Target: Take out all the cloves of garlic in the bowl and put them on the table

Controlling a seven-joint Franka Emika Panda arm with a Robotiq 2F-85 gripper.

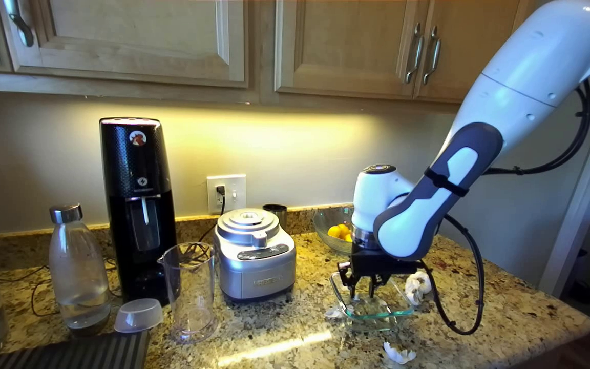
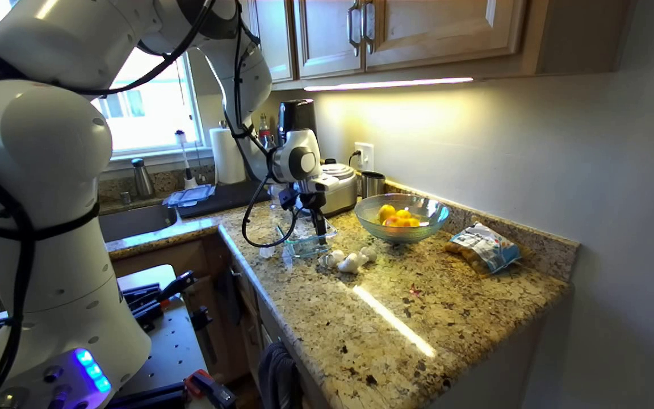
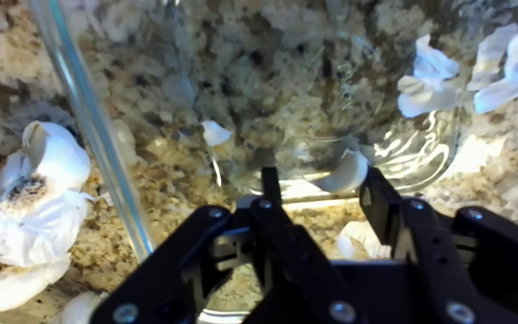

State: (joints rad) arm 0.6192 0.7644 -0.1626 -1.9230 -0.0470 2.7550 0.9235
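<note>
Wooden cabinets (image 1: pixel 146 46) hang above your granite table (image 1: pixel 285 320) in an exterior view, with a silver appliance (image 1: pixel 256 279) and a black machine (image 1: pixel 136 169) standing on it. Your gripper (image 1: pixel 362 294) points down into the glass bowl (image 1: pixel 377 314).

In an exterior view you see lumps of garlic (image 2: pixel 352 262) bunched on the table just beside the glass bowl, with a larger bowl (image 2: pixel 401 236) of orange and yellow fruit (image 2: pixel 401 217) near them and a bag (image 2: pixel 486 250) farther along.

Your wrist view shows the fingers (image 3: pixel 271 184) apart. A curved whitish piece (image 3: pixel 344 175) sits in the glass bowl just beside the fingertip at that view's right; you cannot tell whether they touch, or whether it is clove or peel. Lumps of garlic lie outside the glass edge, at that view's left.
</note>
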